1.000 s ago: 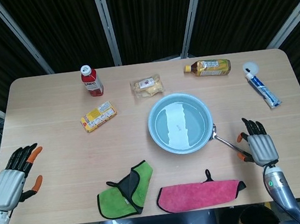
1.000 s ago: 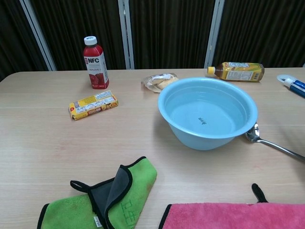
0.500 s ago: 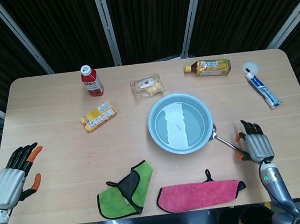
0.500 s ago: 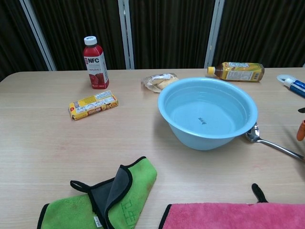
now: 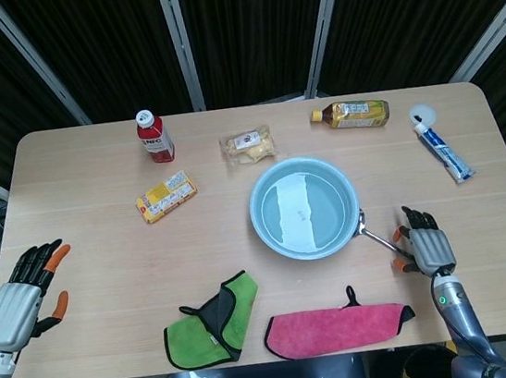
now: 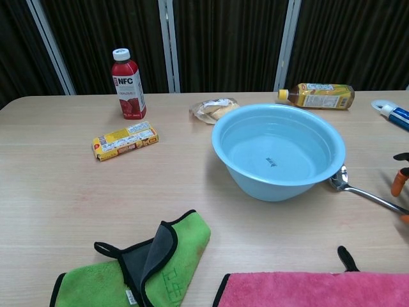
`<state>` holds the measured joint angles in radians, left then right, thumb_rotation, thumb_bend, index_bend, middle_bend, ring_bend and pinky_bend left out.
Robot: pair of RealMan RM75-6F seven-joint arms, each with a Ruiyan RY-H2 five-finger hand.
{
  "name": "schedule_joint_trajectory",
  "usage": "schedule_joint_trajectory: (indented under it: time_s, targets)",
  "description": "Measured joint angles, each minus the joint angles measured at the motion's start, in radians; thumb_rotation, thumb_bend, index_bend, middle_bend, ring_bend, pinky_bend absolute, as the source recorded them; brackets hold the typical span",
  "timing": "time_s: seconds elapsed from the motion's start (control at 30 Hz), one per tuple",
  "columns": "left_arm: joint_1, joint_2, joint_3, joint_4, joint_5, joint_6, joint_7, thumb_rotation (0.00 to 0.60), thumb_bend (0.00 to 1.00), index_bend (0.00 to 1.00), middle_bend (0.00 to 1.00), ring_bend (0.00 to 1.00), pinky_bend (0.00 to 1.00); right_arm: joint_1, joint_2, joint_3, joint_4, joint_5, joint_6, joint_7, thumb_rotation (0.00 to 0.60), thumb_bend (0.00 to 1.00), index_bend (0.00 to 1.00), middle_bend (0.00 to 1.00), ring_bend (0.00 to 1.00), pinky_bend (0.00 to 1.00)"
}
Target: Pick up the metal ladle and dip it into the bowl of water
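The metal ladle (image 6: 364, 192) lies on the table, its cup against the right side of the light blue bowl of water (image 5: 304, 207) and its handle (image 5: 379, 237) running out to the right. My right hand (image 5: 423, 246) hovers over the handle's far end, fingers spread and holding nothing; only its orange fingertips (image 6: 399, 181) show at the chest view's right edge. My left hand (image 5: 23, 296) stays open at the table's front left, far from the ladle.
A pink cloth (image 5: 336, 326) and a green cloth (image 5: 216, 320) lie along the front edge. A red NFC bottle (image 5: 154, 136), a yellow packet (image 5: 166, 197), a wrapped snack (image 5: 248, 145), a tea bottle (image 5: 351, 114) and a tube (image 5: 442, 151) lie further back.
My right hand has lowered toward the ladle's handle, and its fingertips have come into the chest view. My left hand has hardly moved.
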<state>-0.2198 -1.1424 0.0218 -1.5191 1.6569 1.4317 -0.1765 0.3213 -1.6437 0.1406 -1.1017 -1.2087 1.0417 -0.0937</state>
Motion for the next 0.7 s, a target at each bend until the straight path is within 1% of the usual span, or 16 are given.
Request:
schedule_joint_trajectory:
  time_s: [0.5, 0.7]
  targets:
    - [-0.003, -0.001, -0.003, 0.010, -0.008, 0.001, -0.014, 0.600, 0.57, 0.06, 0.00, 0.00, 0.00, 0.020, -0.035, 0.000, 0.065, 0.016, -0.047, 0.012, 0.600, 0.20, 0.42, 0.00, 0.00, 0.00]
    - [-0.004, -0.002, -0.005, 0.011, -0.013, 0.001, -0.015, 0.600, 0.57, 0.06, 0.00, 0.00, 0.00, 0.030, -0.045, 0.000, 0.085, 0.023, -0.070, 0.009, 0.600, 0.24, 0.42, 0.00, 0.00, 0.00]
